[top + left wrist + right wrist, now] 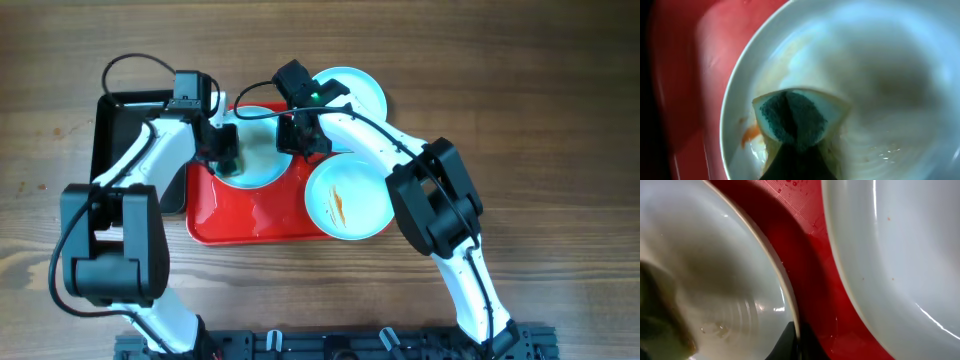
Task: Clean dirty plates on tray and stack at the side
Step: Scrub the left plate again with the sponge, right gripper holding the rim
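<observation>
A red tray [250,218] holds a pale plate [262,162] at its back left. My left gripper [222,152] is shut on a green sponge [795,117] and presses it onto this plate [890,75], beside an orange smear [751,134]. My right gripper [298,135] is shut on the plate's right rim [797,342]; the plate's inside [715,255] looks wet. A second plate [348,198] with orange-brown streaks sits at the tray's front right. A third plate [352,92], with no visible streaks, lies at the tray's back right corner and also shows in the right wrist view [900,245].
A black tray [125,125] stands left of the red tray, partly under my left arm. Bare red tray floor [810,255] shows between the two back plates. Wooden table surrounds both trays.
</observation>
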Controlling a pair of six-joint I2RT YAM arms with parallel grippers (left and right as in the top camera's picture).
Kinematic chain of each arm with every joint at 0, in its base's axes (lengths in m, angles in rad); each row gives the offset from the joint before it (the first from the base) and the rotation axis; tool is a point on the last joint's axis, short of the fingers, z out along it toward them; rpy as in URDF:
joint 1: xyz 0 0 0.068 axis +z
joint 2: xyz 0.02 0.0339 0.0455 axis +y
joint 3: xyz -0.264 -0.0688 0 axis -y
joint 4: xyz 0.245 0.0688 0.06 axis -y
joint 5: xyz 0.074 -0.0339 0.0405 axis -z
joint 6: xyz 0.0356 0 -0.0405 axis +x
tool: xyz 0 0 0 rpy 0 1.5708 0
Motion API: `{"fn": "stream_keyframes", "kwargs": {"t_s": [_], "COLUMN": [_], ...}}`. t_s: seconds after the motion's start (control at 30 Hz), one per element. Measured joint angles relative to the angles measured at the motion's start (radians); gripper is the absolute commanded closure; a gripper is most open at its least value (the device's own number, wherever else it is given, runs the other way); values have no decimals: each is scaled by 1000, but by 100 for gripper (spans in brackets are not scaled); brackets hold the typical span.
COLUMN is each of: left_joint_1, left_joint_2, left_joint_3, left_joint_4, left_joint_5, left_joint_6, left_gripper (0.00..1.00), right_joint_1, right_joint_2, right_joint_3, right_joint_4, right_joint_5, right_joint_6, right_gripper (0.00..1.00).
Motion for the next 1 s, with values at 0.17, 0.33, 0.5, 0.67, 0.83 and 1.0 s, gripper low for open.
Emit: {"fn": "stream_keyframes", "kwargs": {"t_s": [0.17, 0.33, 0.5, 0.67, 0.83, 1.0], "left_joint_1": [-8, -7, -26, -104, -139, -115], "left_joint_2": [34, 63, 84, 84, 65, 33], "left_joint_3": [2, 2, 0, 0, -1, 12], "left_joint_4": [97, 246, 365, 404, 332, 114], "left_joint_5": [-48, -79, -98, -162, -320, -313], "left_joint_6": [114, 241, 311, 289, -13, -242], "left_gripper": [96, 96, 96, 96, 96, 96], "right_joint_1": [0, 1, 1, 0, -5, 2], "right_joint_2": [0, 0, 0, 0, 0, 0], "right_joint_3": [0, 0, 0, 0, 0, -1], "right_joint_4": [6, 17, 28, 19, 18, 16], "right_joint_5": [1, 3, 15, 22, 22, 13], "right_joint_6": [0, 0, 1, 1, 0, -34], "right_gripper": [96, 96, 96, 96, 96, 96]}}
